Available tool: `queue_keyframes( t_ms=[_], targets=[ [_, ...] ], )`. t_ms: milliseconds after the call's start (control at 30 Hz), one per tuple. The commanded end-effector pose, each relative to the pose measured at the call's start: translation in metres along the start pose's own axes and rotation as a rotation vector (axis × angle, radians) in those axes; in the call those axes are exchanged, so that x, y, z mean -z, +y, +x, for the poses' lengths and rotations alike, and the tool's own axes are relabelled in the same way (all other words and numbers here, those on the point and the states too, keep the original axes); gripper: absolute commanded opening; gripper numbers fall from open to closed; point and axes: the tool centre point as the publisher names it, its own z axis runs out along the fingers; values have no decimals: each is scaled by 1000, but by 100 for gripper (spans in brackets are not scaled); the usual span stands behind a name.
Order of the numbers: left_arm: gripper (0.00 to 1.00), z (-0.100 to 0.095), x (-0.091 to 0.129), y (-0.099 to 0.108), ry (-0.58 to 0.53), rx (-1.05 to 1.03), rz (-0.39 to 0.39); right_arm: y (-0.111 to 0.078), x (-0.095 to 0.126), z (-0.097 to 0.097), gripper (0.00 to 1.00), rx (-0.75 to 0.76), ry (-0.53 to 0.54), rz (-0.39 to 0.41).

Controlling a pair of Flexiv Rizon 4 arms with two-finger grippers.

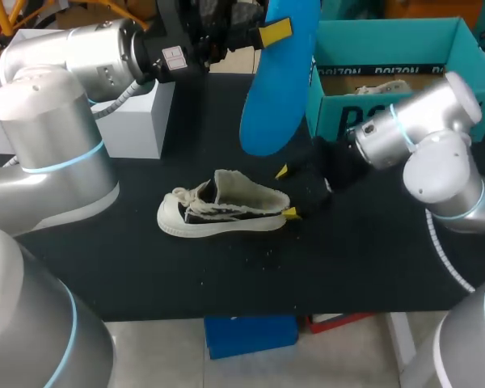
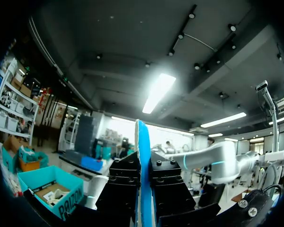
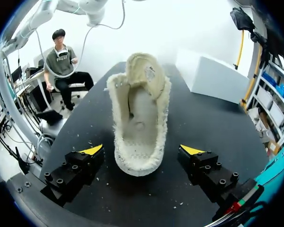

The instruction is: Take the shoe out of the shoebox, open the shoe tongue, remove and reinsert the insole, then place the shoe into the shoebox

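- One blue insole (image 1: 279,77) is hanging high over the desk (image 1: 145,267), and the left jaws are pinching it; in the left wrist view both black fingers (image 2: 125,189) are pressing on it from either side, with the insole (image 2: 143,175) standing edge-on between them.
- The insole's upper end is running out of the head view, so its full length is cut off.
- One shoe (image 1: 222,212) is lying on its sole near the middle of the desk, cream with dark side panels, toe pointing toward the left arm's side.
- In the right wrist view the shoe (image 3: 139,127) is gaping wide, tongue tipped forward and its fleecy lining and pale inner bed showing.
- The right jaws are standing spread at the heel, one yellow tip (image 3: 92,150) on each side, neither touching the shoe.
- One teal shoebox (image 1: 388,48) is sitting open at the far right of the desk, with dark lettering on its front wall that the right arm is partly covering.
- Brown card and something white are lying inside the shoebox, hard to make out.
- One plain white box (image 1: 137,117) is standing at the far left.
- A small white label is showing on the left arm's wrist, too small to read.
- Pale crumbs are dotting the desk around the shoe.
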Motion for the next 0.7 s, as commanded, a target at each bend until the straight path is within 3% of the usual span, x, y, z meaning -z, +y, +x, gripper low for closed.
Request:
queue_keyframes(
  t_ms=[33,67,100,133,167,333,700],
  targets=[
    [0,0,0,1,1,-1,-2,25,18,-14,100,38,80,304],
    [0,0,0,1,1,-1,-2,28,17,-16,97,38,69,327],
    [0,0,0,1,1,-1,-2,31,16,-19,83,41,64,358],
    [0,0,0,1,1,-1,-2,33,13,-21,80,56,75,412],
    [0,0,0,1,1,-1,-2,35,11,-22,86,60,77,438],
    [0,0,0,1,1,-1,-2,43,-1,-23,85,82,80,569],
    [0,0,0,1,1,-1,-2,61,-18,-27,84,132,43,727]
  ],
)
